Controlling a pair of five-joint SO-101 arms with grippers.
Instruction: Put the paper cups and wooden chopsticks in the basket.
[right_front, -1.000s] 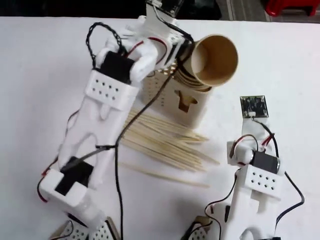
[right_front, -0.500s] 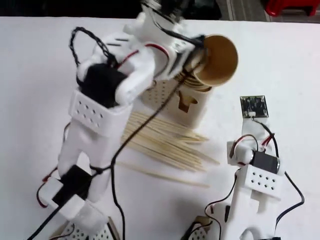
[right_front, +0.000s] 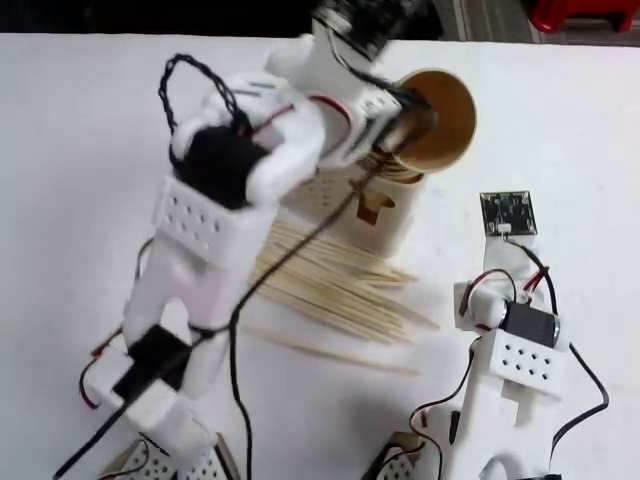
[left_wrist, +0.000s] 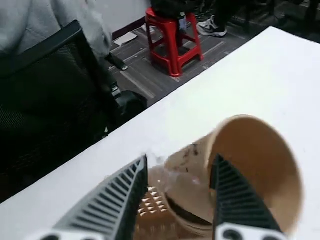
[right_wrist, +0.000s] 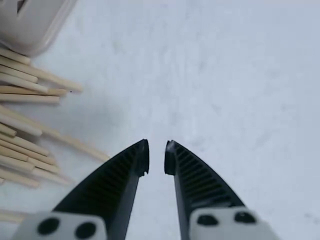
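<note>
1. The white table (right_front: 80, 120) carries everything.
2. The basket (right_front: 345, 215) stands on it, below the jaws of the left gripper (left_wrist: 180, 167).
3. The chopsticks (right_wrist: 25, 125) lie on it in a loose heap, beside the jaws of the right gripper (right_wrist: 156, 157), not between them.

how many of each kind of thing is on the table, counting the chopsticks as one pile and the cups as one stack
robot arms: 2
basket: 1
stack of paper cups: 1
pile of wooden chopsticks: 1
total: 5
</note>
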